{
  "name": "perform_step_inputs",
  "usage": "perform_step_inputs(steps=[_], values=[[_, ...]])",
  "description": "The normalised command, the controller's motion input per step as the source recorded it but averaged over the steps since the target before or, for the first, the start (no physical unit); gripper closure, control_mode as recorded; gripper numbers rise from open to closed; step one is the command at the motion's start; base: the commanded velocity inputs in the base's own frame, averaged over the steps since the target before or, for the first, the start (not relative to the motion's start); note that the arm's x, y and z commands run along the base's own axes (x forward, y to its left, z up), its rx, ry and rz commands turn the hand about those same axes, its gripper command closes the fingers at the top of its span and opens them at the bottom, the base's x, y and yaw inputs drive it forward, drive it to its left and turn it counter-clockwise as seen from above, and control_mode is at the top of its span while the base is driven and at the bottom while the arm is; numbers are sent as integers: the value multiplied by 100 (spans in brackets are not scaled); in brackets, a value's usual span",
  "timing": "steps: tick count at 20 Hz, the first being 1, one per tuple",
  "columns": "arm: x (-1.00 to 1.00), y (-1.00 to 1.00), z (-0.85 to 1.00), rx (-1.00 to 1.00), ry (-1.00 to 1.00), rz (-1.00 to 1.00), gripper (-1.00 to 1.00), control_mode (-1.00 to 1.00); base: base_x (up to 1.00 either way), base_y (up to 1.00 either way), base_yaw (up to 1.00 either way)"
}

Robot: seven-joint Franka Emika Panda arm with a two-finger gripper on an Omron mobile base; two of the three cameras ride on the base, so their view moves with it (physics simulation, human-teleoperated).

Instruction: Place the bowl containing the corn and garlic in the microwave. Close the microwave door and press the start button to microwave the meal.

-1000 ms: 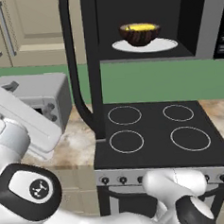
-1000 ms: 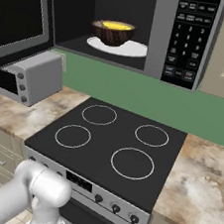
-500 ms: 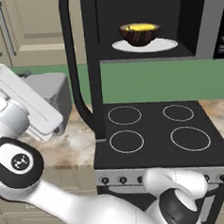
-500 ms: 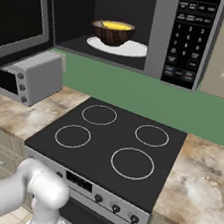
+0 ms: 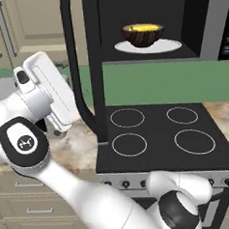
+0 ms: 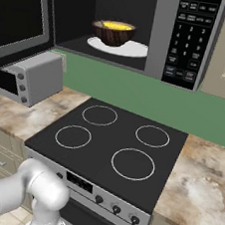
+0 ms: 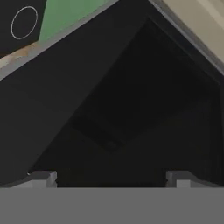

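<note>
Nearest to you, the gripper [image 7: 110,177] has its two finger tips spread wide apart with nothing between them. In the hand view they face a broad black panel, the microwave door [image 7: 131,100], seen at a steep tilt; how close they stand to it you cannot tell. In the left base view the arm's white hand sits to the left of that door's long curved bar handle [image 5: 75,66], just beside it.

Below and beyond lies the black stove top [image 6: 108,144] with its four white rings, flanked by a mottled stone counter [image 6: 198,183]. On the left stretch of counter stands a small grey toaster oven [image 6: 31,76] with knobs.

Farther back and higher, the microwave [image 6: 160,35] stands open, its door swung out to the left. Inside, the brown bowl [image 6: 113,33] rests on the white turntable [image 6: 129,49], roughly centred on it. You can see the yellow corn [image 6: 117,26] lying in the bowl; the garlic is too small to make out. The black keypad strip [image 6: 191,37] runs down the microwave's right side.
</note>
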Motion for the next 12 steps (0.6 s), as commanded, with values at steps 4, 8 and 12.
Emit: perform_step_inputs(steps=[4, 8, 12], values=[[4, -96, 3, 7, -2, -29, -100, -100, 0, 0, 0], [0, -100, 13, 13, -13, -29, -100, -100, 0, 0, 0], [0, -100, 8, 14, -11, -23, -100, -100, 0, 0, 0]])
